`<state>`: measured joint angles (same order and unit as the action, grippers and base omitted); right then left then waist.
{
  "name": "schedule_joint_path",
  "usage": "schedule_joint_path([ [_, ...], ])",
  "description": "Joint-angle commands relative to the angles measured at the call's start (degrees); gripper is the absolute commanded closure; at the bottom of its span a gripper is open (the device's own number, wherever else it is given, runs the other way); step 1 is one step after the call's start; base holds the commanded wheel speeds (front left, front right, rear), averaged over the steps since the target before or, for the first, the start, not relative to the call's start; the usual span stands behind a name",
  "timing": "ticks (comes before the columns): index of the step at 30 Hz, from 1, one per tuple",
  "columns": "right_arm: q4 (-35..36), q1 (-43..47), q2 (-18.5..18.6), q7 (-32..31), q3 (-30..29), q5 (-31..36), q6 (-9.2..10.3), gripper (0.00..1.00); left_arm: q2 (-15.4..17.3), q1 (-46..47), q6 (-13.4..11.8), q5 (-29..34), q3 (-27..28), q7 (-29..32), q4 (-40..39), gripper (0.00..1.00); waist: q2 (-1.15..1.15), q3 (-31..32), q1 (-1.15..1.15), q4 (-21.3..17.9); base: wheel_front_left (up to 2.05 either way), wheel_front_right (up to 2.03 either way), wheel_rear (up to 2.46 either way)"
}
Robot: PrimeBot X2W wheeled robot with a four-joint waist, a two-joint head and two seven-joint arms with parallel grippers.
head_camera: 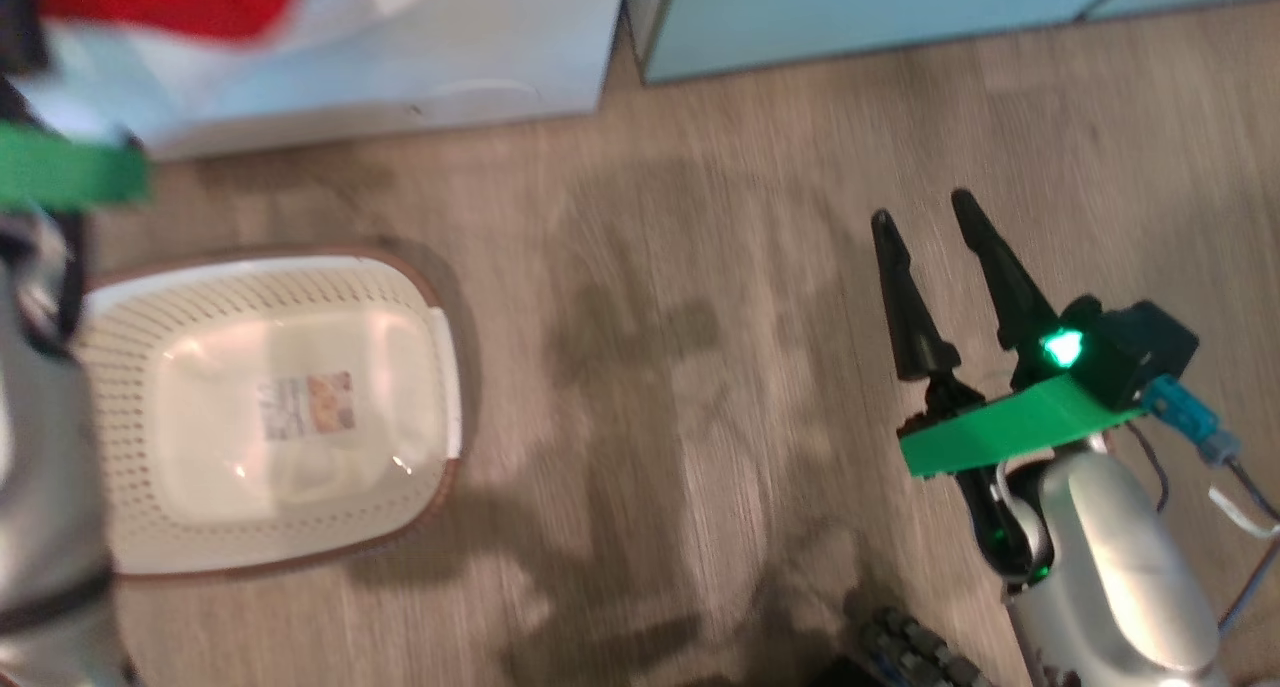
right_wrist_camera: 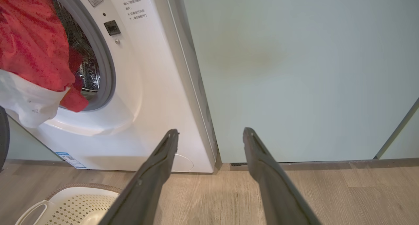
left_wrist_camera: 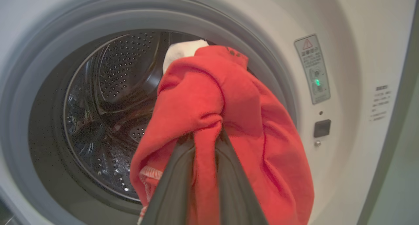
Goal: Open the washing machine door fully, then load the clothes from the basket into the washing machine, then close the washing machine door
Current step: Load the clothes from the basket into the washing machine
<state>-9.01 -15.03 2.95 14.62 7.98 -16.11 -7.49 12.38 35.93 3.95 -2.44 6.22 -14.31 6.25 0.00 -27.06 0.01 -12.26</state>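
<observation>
On the wood floor (head_camera: 700,267) the basket (head_camera: 250,267) is set before the machine (left_wrist_camera: 343,38). The clothes (left_wrist_camera: 235,120) are clamped in the left fingers (left_wrist_camera: 170,185) at the drum (left_wrist_camera: 108,87) mouth; the right fingers (right_wrist_camera: 154,176) are spread, unloaded.

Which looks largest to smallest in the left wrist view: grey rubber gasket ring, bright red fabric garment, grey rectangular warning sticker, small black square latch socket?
1. Gasket ring
2. Red garment, inflated by nearness to the camera
3. Warning sticker
4. Latch socket
</observation>
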Motion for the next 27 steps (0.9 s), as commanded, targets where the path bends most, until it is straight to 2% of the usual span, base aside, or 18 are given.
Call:
schedule_joint_path([
  [1,2.3,-1.3,-0.1,0.4,1.5,-0.7,0.00,0.00,3.4,4.1,0.6,0.3,2.4,-0.7,-0.6,1.00,0.00,-5.6,-0.01,-3.4,0.00,0.00,0.00],
  [7,3.5,-3.6,-0.1,0.4,2.9,-3.2,0.00,0.00,10.0,20.0,1.8,1.4,1.8,-0.7,6.8,1.00,0.00,-12.1,-0.01,-6.4,0.00,0.00,0.00],
  [11,3.9,-4.4,-0.1,0.4,3.7,-5.1,0.00,0.00,14.7,29.8,2.5,3.7,-0.9,-0.6,14.4,1.00,0.00,-15.5,-0.01,-8.3,0.00,0.00,0.00],
  [19,4.9,-5.8,-0.1,0.4,7.4,-8.8,0.00,0.00,18.9,49.2,3.2,4.1,-5.3,2.3,27.6,1.00,0.00,-20.9,-0.01,-11.6,0.00,0.00,0.00],
  [27,5.2,-6.9,-0.1,0.4,9.6,-10.5,0.00,0.00,20.8,61.6,2.5,7.2,-9.1,0.0,36.7,1.00,0.00,-22.7,-0.01,-13.3,0.00,0.00,0.00],
])
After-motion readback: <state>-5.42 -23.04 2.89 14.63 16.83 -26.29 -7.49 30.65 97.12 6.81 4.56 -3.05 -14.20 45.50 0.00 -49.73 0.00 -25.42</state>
